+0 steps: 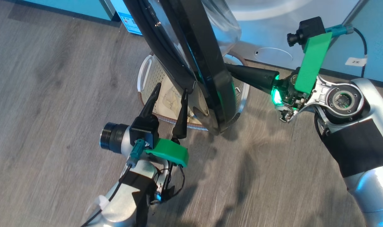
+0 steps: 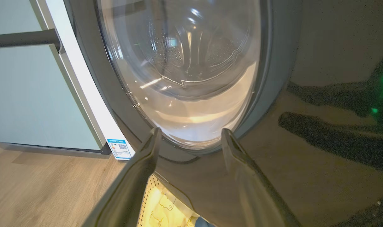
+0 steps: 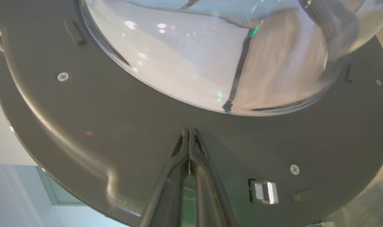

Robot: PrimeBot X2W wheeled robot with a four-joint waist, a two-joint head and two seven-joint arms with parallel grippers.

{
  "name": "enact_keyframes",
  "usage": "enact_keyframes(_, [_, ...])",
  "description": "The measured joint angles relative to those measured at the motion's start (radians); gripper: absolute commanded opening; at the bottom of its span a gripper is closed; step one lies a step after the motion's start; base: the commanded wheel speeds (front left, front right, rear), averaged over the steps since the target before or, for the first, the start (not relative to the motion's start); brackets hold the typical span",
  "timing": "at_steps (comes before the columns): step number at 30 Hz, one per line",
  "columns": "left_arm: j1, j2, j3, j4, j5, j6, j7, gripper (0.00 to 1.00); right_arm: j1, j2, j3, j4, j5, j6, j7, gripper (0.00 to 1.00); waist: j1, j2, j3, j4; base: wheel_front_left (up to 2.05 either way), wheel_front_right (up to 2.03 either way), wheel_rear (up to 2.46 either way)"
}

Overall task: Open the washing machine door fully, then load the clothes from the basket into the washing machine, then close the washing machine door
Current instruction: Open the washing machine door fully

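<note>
Head view, from my left: my left gripper (image 1: 172, 90) hovers low with its two fingers spread wide and nothing between them. The tips sit over the near end of the basket (image 1: 155, 74), which stands on the wood floor (image 1: 52, 110). The clothes (image 1: 170, 97) lie pale inside it, seen between my fingers. In the middle the washing machine door (image 1: 210, 63) stands edge-on, swung out above the basket and covering most of it. To its right my right gripper (image 1: 228, 66) is pinched tight and empty, its tips against the door's inner side. Behind it is the white front of the washing machine (image 1: 273, 31) with its round cap (image 1: 272, 54).

In the left wrist view, a pale green cabinet (image 2: 30, 94) is at the left, then the blue label (image 2: 120, 148) low on the machine. My parted fingers point at the door's outer face, with the perforated drum (image 2: 166, 50) showing through the glass. The basket's wall and yellow cloth show below the door's lower edge.

In the right wrist view, my closed fingers meet the dark inner ring just below the glass bowl (image 3: 194, 56). A screw (image 3: 294, 169) sits to the right.
</note>
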Motion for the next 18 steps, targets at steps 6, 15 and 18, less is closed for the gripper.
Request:
enact_keyframes(6, [0.0,0.0,0.0,0.0,0.0,0.0,0.0,1.0,0.001,0.007,-0.033,-0.002,-0.023,0.0,-0.161,0.0,0.0,0.0,-0.005,-0.001,0.0,0.0,0.0])
enact_keyframes(15, [0.011,0.0,0.008,0.005,0.0,0.002,0.0,1.0,0.075,0.004,-0.174,-0.077,-0.094,0.0,-0.445,0.0,0.0,0.0,-0.031,-0.003,0.0,0.0,0.0])
enact_keyframes(18, [0.018,0.0,0.019,0.006,0.0,0.002,0.0,1.0,0.114,-0.017,-0.221,-0.104,-0.142,0.0,-0.535,0.58,0.0,0.0,-0.043,-0.01,0.0,0.0,0.0])
